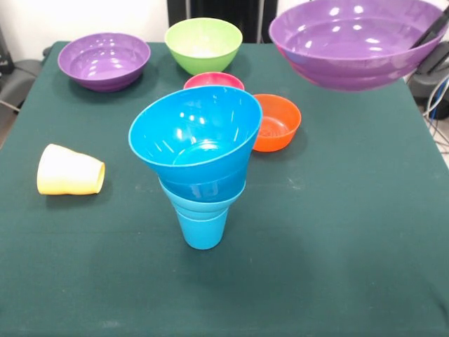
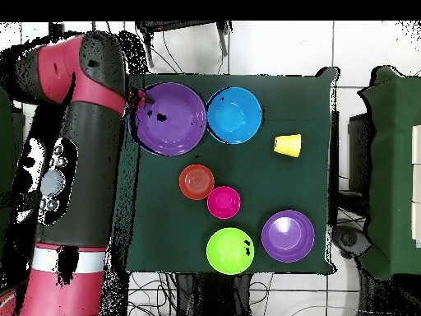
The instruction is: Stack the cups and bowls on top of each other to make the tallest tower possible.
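Observation:
The tower (image 1: 202, 165) stands mid-table: a sky-blue tapered cup (image 1: 203, 228) with blue bowls (image 1: 196, 133) nested in its mouth, the top one tilted. It also shows in the overhead view (image 2: 234, 115). My gripper (image 1: 432, 29) is shut on the right rim of the large purple bowl (image 1: 351, 42) and holds it in the air at the right, apart from the tower. In the overhead view the gripper (image 2: 141, 100) and the large purple bowl (image 2: 170, 118) sit next to the tower. The pale yellow cup (image 1: 69, 170) lies on its side at the left.
A smaller purple bowl (image 1: 104, 60) and a lime green bowl (image 1: 203, 44) stand at the back. A pink-red bowl (image 1: 214, 80) sits just behind the tower, and an orange bowl (image 1: 277, 123) to its right. The green cloth (image 1: 337, 246) covers the table.

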Robot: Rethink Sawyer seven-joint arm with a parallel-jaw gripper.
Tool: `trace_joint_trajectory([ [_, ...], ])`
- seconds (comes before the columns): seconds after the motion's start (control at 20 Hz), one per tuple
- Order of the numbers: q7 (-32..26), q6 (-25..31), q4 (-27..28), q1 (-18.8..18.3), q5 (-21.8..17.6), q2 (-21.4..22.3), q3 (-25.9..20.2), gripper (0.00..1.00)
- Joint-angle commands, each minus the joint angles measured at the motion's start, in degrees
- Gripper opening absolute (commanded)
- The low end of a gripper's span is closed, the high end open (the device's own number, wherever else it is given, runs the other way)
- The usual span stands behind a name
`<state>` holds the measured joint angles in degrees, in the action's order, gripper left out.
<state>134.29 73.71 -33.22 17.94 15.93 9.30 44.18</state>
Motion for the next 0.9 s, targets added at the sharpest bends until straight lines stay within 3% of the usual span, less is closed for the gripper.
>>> trace_joint_trajectory([
  [0.05, -19.4, 8.7, 4.2, -0.4, -5.4, -0.4, -5.3, 0.0],
  [0.35, -22.9, 8.0, 2.2, -0.5, -6.7, 1.3, -5.6, 0.0],
  [0.9, -28.4, 1.3, -2.3, -1.9, -10.2, 3.5, -7.7, 0.0],
])
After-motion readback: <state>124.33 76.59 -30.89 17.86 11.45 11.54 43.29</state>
